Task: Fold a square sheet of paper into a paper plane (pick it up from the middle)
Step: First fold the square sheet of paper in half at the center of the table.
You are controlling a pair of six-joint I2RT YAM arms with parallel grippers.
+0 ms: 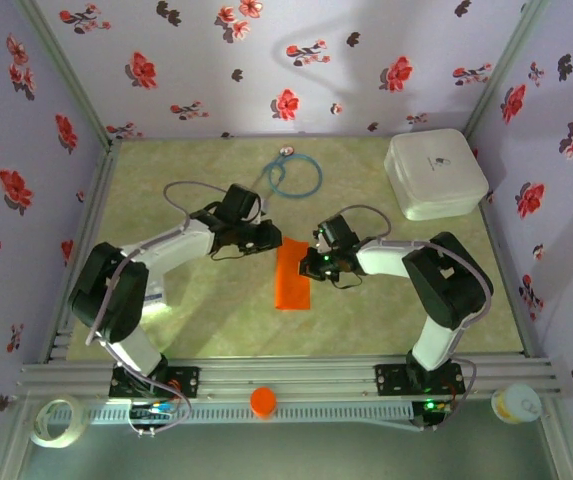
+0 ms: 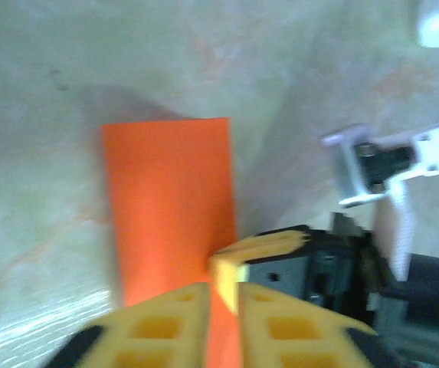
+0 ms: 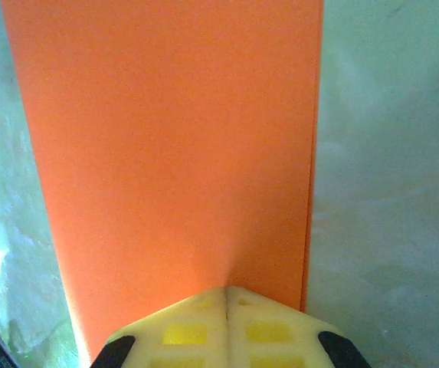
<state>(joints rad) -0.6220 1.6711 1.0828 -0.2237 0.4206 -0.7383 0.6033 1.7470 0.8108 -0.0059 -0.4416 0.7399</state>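
Note:
The square sheet of paper [image 1: 292, 275] lies mid-table, bright orange and folded into a narrow upright rectangle. My left gripper [image 1: 274, 240] is at its top left corner. In the left wrist view its yellow fingers [image 2: 223, 295] are closing above the orange paper [image 2: 169, 207], with the right gripper's yellow fingertip [image 2: 261, 249] just beyond. My right gripper [image 1: 311, 262] is at the paper's upper right edge. In the right wrist view its jaws [image 3: 227, 291] are shut, tips against the paper [image 3: 165, 153], and a faint crease runs up from them.
A white rounded box [image 1: 436, 173] stands at the back right. A blue cable loop [image 1: 294, 175] lies behind the paper. On the front rail sit a small round orange cap [image 1: 263, 401], a tape roll [image 1: 56, 420] and a small tub [image 1: 516, 403].

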